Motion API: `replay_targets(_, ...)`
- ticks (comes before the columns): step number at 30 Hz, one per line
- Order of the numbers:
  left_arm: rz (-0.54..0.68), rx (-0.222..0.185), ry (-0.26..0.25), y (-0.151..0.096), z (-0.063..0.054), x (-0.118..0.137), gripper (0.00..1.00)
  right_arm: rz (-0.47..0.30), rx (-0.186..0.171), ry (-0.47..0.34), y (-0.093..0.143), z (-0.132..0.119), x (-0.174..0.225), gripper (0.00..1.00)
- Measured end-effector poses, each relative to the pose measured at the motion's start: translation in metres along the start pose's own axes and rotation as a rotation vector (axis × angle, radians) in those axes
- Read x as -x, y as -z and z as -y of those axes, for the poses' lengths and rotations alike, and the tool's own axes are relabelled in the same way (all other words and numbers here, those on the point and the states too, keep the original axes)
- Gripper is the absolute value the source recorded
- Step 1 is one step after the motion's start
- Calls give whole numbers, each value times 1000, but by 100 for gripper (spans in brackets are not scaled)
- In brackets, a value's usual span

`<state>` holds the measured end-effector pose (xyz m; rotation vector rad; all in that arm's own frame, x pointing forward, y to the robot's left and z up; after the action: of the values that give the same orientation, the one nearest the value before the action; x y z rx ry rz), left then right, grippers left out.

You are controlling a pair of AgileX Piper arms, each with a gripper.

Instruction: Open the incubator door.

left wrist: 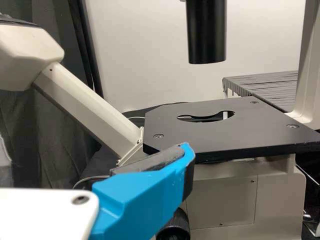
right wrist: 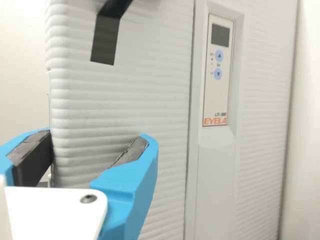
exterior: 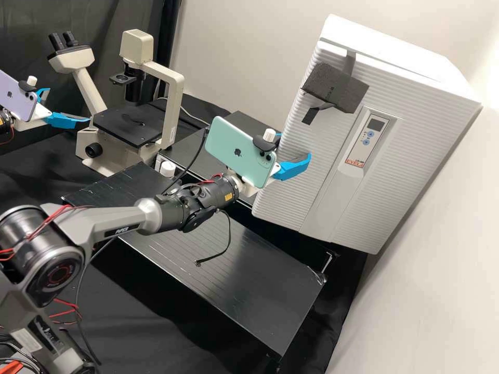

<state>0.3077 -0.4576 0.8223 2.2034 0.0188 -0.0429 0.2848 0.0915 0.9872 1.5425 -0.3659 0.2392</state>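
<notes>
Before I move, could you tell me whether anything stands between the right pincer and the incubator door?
Nothing visible stands between the right pincer and the incubator door; the dark foam block sits higher up, outside that gap.

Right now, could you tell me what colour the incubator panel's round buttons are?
The buttons are light blue, clearest in the right wrist view.

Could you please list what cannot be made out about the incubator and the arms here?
- Inside of the incubator: hidden by its front panel, high view and right wrist view.
- Far side of the dark foam block: hidden by the block itself, high view.
- Most of the left arm: cut off by the high view's left edge.
- Whether the right gripper touches the panel: angle leaves it unclear, right wrist view.
</notes>
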Motion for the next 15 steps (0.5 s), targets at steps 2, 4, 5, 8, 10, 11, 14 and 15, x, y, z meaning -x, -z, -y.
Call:
replay_targets(2,0,0,0,0,0,0,100,2,18,-14,-2,-7,9,100)
replay_targets(4,0,0,0,0,0,0,100,10,33,-22,-5,-13,17,100)
replay_targets(5,0,0,0,0,0,0,100,17,37,-27,-6,-15,21,100)
replay_targets(8,0,0,0,0,0,0,100,43,35,-53,-10,-26,35,100)
replay_targets(10,0,0,0,0,0,0,100,66,20,-65,-13,-31,43,100)
replay_targets(11,0,0,0,0,0,0,100,74,12,-77,-13,-34,47,100)
replay_targets(14,0,0,0,0,0,0,100,101,-19,-107,-17,-41,58,100)
replay_targets(15,0,0,0,0,0,0,100,111,-32,-115,-18,-42,61,100)
